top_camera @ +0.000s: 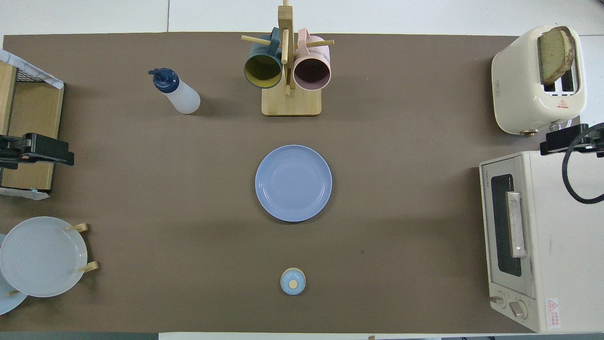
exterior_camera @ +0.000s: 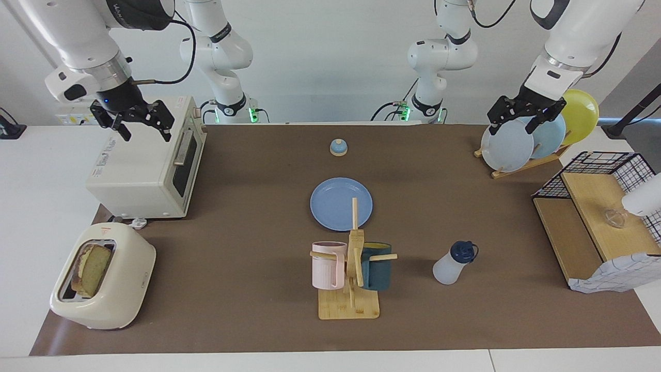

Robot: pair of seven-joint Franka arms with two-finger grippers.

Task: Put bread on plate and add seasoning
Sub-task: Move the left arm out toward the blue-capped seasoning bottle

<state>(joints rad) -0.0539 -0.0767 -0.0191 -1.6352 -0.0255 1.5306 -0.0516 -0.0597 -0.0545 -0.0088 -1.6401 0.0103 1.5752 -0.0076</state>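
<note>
The bread (exterior_camera: 93,268) is seen upright in a slot of the cream toaster (exterior_camera: 111,305) at the right arm's end of the table, raised for an easy grasp. The blue plate (exterior_camera: 341,203) lies bare at the table's centre, nothing yet served on it. The seasoning (exterior_camera: 454,262) is stood capped near the mug rack (exterior_camera: 351,268). The right gripper (exterior_camera: 135,121) is held over the toaster oven (exterior_camera: 147,165) and the left gripper (exterior_camera: 524,118) near the plate rack (exterior_camera: 521,137), both with jaws released.
</note>
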